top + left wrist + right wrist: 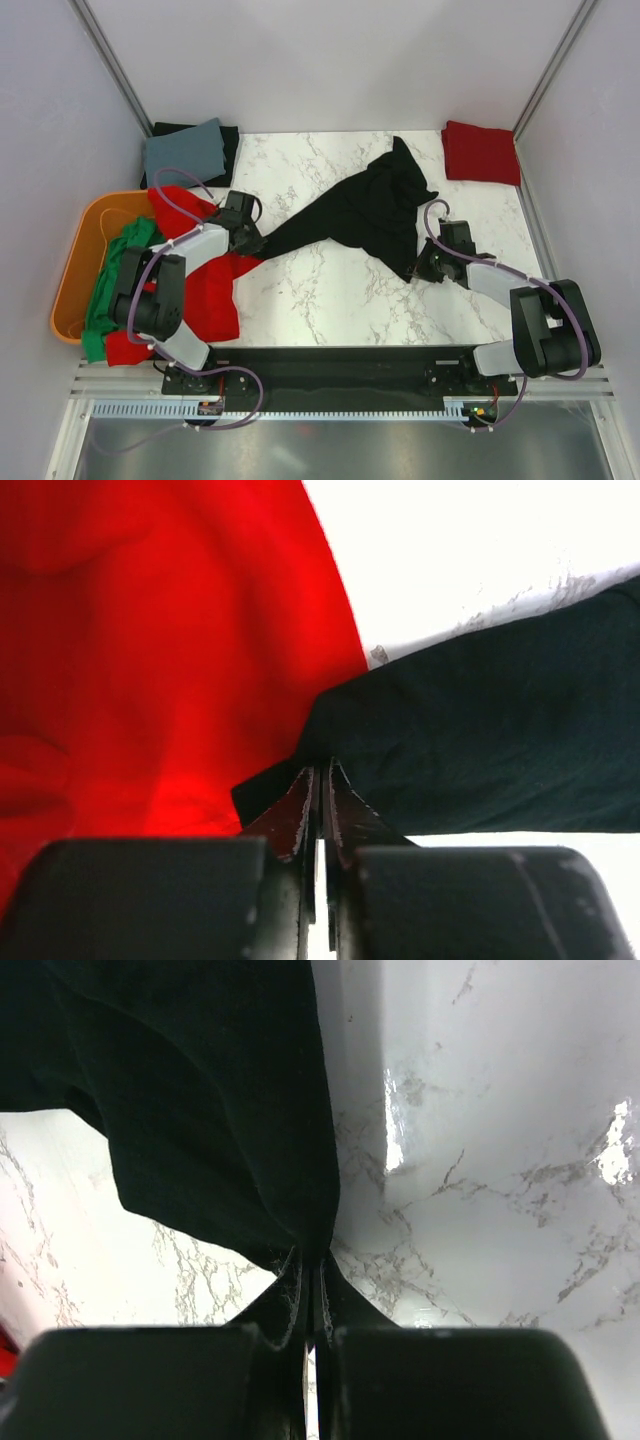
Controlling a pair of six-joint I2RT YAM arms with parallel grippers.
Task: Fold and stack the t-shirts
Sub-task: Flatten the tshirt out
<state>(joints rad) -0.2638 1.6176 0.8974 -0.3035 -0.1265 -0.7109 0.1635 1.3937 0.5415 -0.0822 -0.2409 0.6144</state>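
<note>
- Black t-shirt lies mid marble table, drawn out btwn both grippers.
- L gripper: fingers clamped on its left tip, just beside red t-shirt.
- R gripper: fingers pinching its near-right edge.

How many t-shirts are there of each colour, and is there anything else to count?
black t-shirts: 2, one spread out, one folded under the grey-blue
red t-shirts: 2 at least, one folded, one loose heap that may hide more
green t-shirt: 1
grey-blue t-shirt: 1
orange tub: 1
Total: 7
</note>
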